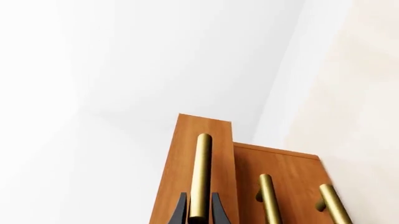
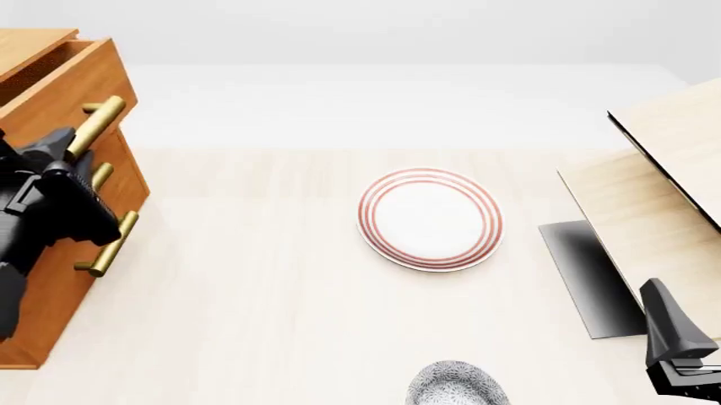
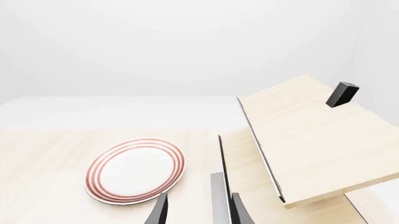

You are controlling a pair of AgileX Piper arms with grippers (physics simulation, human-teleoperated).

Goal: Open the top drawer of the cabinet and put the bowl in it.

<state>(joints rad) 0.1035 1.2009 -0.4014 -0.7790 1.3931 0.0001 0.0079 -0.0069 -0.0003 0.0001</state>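
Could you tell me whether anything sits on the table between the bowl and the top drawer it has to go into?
Nothing visible does. The bowl sits at the table's near edge, the top drawer at far left, partly out, bare tabletop between. The plate lies off that line. The left gripper straddles the drawer's handle.

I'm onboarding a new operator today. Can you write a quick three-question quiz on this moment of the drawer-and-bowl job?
1. True or false: the top drawer sits pulled out past the two below.
2. What do the left gripper fingers straddle? A) a brass handle B) the plate C) the bowl
3. Fill in: the bowl stands on the ___.

Key: 1 true; 2 A; 3 table
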